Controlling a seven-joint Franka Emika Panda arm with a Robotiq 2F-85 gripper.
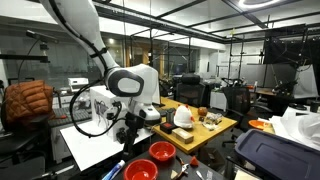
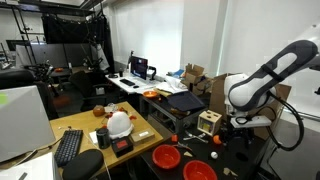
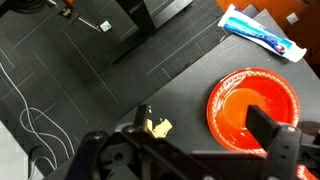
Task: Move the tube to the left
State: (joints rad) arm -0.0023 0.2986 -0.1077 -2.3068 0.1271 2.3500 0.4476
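Observation:
The tube (image 3: 258, 33) is slim, blue and white with a small red mark. It lies flat on the black table top at the upper right of the wrist view, just beyond a red bowl (image 3: 250, 105). It seems to show as a slim blue object (image 1: 113, 170) in an exterior view. My gripper (image 3: 205, 128) is open and empty, hovering above the table with one finger over the bowl's edge. It is apart from the tube. The gripper (image 1: 128, 128) (image 2: 236, 128) shows in both exterior views above two red bowls (image 1: 162, 151) (image 2: 167, 157).
A small yellowish scrap (image 3: 158, 126) lies on the table near my other finger. A second red bowl (image 1: 140, 171) (image 2: 199, 171) sits close by. A wooden table with a white rounded object (image 1: 183, 116) stands behind. A keyboard (image 2: 69, 146) lies on a desk.

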